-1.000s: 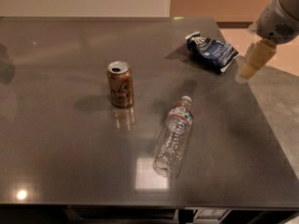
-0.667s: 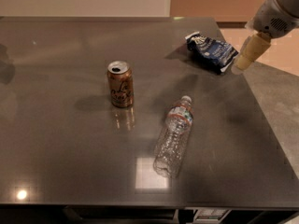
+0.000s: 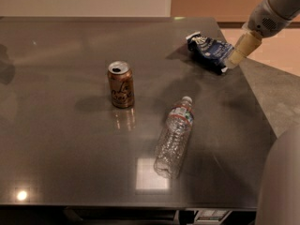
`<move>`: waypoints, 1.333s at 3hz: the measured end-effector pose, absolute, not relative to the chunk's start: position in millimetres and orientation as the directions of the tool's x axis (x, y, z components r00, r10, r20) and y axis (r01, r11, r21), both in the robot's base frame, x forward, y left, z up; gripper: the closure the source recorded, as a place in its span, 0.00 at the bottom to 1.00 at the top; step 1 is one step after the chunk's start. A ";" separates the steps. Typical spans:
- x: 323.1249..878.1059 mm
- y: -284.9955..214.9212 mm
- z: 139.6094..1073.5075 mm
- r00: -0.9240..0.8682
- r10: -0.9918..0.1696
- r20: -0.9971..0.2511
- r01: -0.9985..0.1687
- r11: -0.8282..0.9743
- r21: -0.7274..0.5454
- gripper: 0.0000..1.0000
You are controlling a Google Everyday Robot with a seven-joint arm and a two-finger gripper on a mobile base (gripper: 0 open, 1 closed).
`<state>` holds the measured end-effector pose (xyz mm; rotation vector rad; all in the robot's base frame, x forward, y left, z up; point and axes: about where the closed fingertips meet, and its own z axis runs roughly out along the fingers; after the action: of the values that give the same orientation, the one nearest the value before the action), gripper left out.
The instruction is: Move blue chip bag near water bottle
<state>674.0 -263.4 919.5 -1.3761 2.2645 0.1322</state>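
The blue chip bag (image 3: pixel 208 50) lies crumpled at the far right of the dark table (image 3: pixel 61 149), near its right edge. The water bottle (image 3: pixel 175 136) lies on its side in the middle right, cap pointing away toward the bag. My gripper (image 3: pixel 239 53) comes in from the upper right on a grey arm, its tan finger touching or just over the bag's right end.
A copper-orange soda can (image 3: pixel 121 84) stands upright left of the bottle. The table's right edge runs just beyond the bag, with grey floor (image 3: pixel 276 93) past it. A grey part of the robot (image 3: pixel 281 182) fills the lower right corner.
My gripper has moved left and up from beyond the table's right edge to the right end of the chip bag. The bag, bottle and can have not moved.
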 end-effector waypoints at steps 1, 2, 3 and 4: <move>693.6 -269.7 899.8 -0.411 -0.785 -0.463 -0.837 0.526 -0.151 0.00; 709.6 -275.9 886.9 -0.429 -0.754 -0.497 -0.809 0.566 -0.161 0.00; 723.2 -276.4 880.6 -0.422 -0.718 -0.554 -0.781 0.598 -0.180 0.00; 729.7 -266.8 870.8 -0.413 -0.693 -0.591 -0.775 0.608 -0.171 0.00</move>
<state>729.7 -266.8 870.8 -1.1511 2.2041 0.1699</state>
